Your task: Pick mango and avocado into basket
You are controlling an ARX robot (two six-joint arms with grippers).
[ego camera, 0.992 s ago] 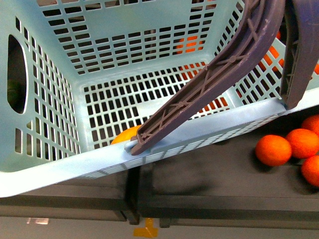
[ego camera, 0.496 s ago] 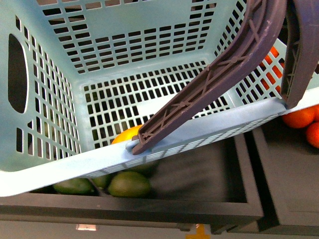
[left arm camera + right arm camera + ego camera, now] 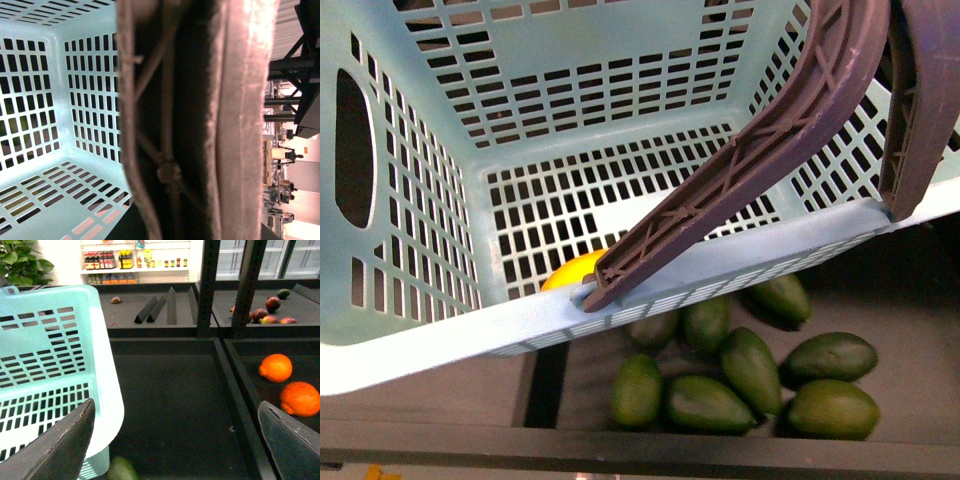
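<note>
Basket (image 3: 440, 330): filling the front view, hanging over a black bin (image 3: 570, 385).
Mango (image 3: 572, 272): lying inside the basket against its near wall, partly hidden by the rim.
Handles (image 3: 760, 140): rising toward the upper right.
Left gripper: not showing; a handle is filling its wrist view, so the jaw state cannot be told.
Avocados (image 3: 750, 368): lying clustered in the bin, under and outside the basket.
Right gripper (image 3: 175, 405): hovering beside the basket, jaws spread wide, gripping nothing.
Oranges (image 3: 275, 367): sitting in a neighbouring compartment.
</note>
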